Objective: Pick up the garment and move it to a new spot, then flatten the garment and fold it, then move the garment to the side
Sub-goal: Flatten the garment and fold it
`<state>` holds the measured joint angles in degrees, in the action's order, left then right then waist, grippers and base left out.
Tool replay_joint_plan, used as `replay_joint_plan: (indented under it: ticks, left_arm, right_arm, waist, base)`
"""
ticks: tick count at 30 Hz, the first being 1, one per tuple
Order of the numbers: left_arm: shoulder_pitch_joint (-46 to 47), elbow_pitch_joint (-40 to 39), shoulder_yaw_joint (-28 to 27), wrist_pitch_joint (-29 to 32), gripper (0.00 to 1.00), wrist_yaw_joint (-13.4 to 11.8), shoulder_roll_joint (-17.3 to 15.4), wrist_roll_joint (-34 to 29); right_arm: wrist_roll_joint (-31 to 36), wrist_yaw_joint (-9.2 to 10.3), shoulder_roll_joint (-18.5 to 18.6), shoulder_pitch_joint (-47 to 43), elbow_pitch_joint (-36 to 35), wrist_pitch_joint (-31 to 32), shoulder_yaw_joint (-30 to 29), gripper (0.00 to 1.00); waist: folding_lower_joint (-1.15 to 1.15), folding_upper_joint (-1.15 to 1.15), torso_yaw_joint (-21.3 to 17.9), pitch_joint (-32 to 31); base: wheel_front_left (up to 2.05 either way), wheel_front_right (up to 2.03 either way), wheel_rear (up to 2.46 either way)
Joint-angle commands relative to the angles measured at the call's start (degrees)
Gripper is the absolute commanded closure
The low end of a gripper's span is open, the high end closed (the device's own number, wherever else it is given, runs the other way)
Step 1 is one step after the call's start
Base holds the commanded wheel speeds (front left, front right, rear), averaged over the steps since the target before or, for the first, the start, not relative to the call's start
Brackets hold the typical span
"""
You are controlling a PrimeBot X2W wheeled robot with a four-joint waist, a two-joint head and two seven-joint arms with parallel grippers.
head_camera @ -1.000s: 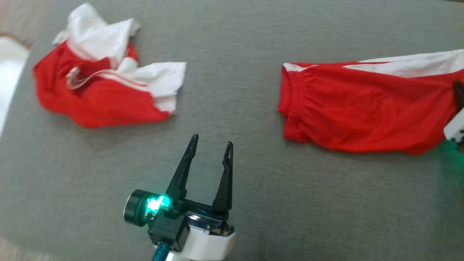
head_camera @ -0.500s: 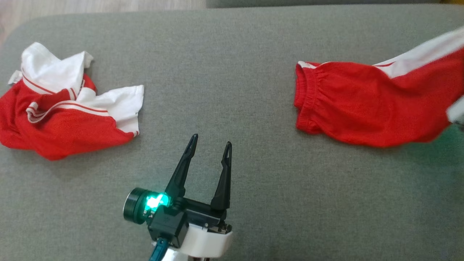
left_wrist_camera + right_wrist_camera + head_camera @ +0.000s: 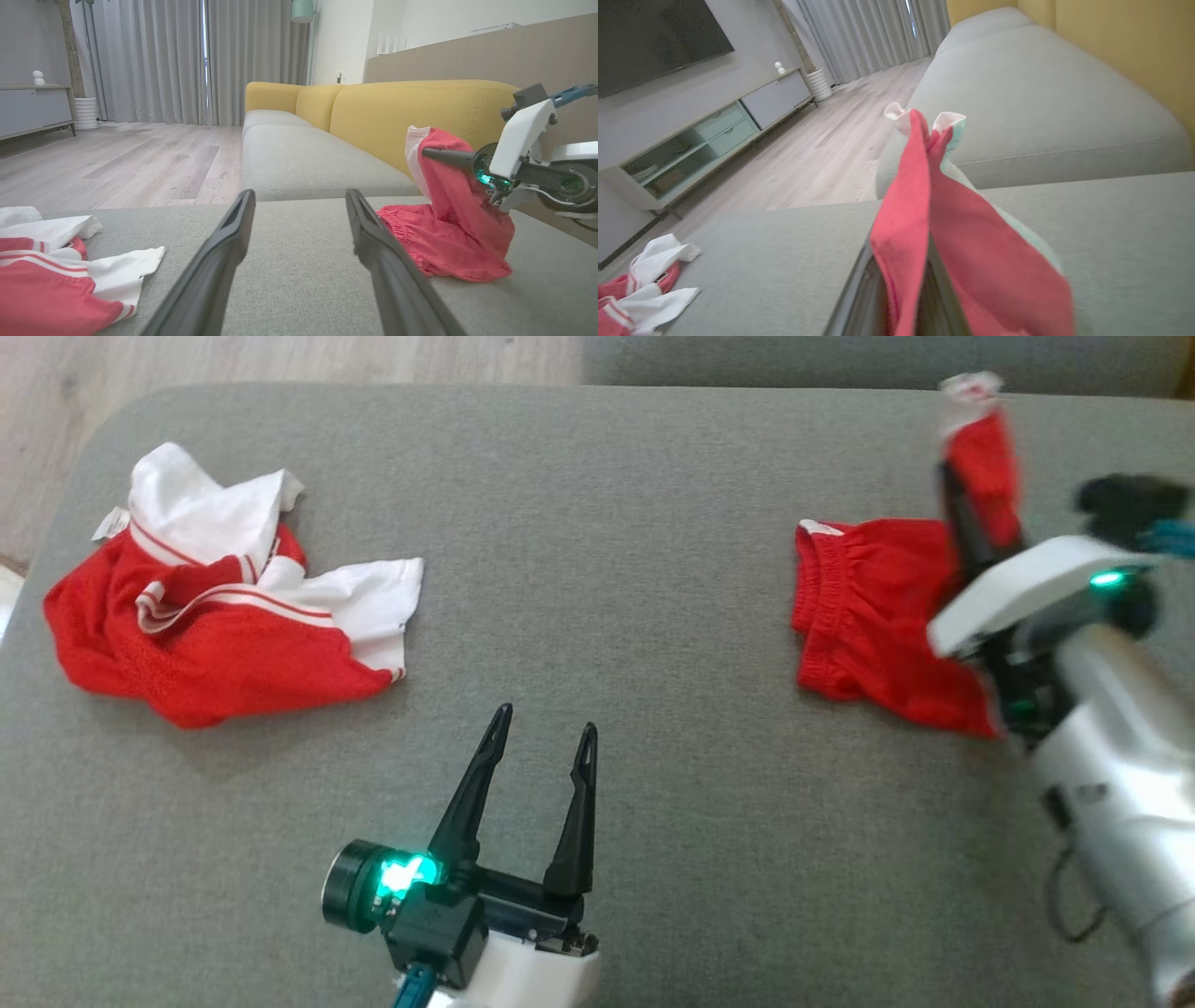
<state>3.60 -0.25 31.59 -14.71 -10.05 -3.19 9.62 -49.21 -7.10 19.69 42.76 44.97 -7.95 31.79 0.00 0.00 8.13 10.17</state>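
Observation:
The garment, red shorts (image 3: 868,616) with an elastic waistband and white trim, lies at the right of the grey cushion (image 3: 607,569). My right gripper (image 3: 954,476) is shut on one end of it and holds that end up, so the cloth drapes from the fingers down to the rest on the cushion. The left wrist view shows the shorts (image 3: 448,233) hanging over the right gripper (image 3: 427,153). In the right wrist view the red cloth (image 3: 962,242) covers the fingers. My left gripper (image 3: 546,721) is open near the front middle, holding nothing, also visible as (image 3: 300,196).
A second crumpled red and white garment (image 3: 233,625) lies at the cushion's left end. A yellow sofa backrest (image 3: 420,107) rises behind another grey seat. Wooden floor (image 3: 280,359) lies beyond the far edge, with a low cabinet (image 3: 714,135) by the wall.
The head camera has shifted. My right gripper has come into view, lifting the shorts' far end up and inward, so the cloth that lay stretched out is now bunched. The left gripper stays put.

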Motion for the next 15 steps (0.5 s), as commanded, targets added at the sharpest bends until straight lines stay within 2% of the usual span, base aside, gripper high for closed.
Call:
replay_joint_plan:
  ticks: [1, 4, 5, 8, 10, 15]
  left_arm:
    - [1.10, -1.64, -1.46, -0.29, 0.00, 0.06, 0.31, 0.30]
    - [1.23, -1.40, -1.40, -0.29, 0.00, 0.02, 0.31, 0.42]
    - [1.25, -1.27, -1.39, -0.29, 0.00, 0.02, 0.31, 0.47]
    - [1.16, -0.77, -1.40, -0.29, 0.00, 0.05, 0.31, 0.65]
    - [0.78, -0.43, -1.59, -0.29, 0.00, -0.04, 0.31, 0.73]
    - [-1.35, -0.37, -3.00, -0.29, 0.00, -0.55, 0.31, 1.34]
  right_arm:
    - [0.39, -0.39, -0.73, -0.34, -1.71, -0.01, 0.70, 1.00]
    - [0.53, -0.39, -4.37, -1.47, -1.81, 0.37, 1.53, 0.99]
    - [0.63, -0.39, -5.37, -1.94, -1.88, 0.58, 1.92, 0.00]
    - [-0.10, -0.39, -7.39, -3.73, -3.23, -0.23, 2.05, 0.00]
    - [-0.08, -0.39, -7.42, -5.22, -4.96, -2.22, 1.73, 0.00]
    - [1.55, -0.39, -4.63, -11.77, -11.28, -5.81, -0.11, 0.00]
  waist:
    - [0.00, 0.00, 0.34, 0.12]
    - [0.00, 0.00, 0.93, 0.19]
    - [0.00, 0.00, 1.06, 0.13]
    - [0.00, 0.00, 1.30, -0.60]
    - [0.00, 0.00, 1.14, -1.55]
    - [0.00, 0.00, -0.33, -5.06]
  base:
    - [0.00, 0.00, 0.00]
    - [0.00, 0.00, 0.00]
    - [0.00, 0.00, 0.00]
    - [0.00, 0.00, 0.00]
    - [0.00, 0.00, 0.00]
    - [0.00, 0.00, 0.00]
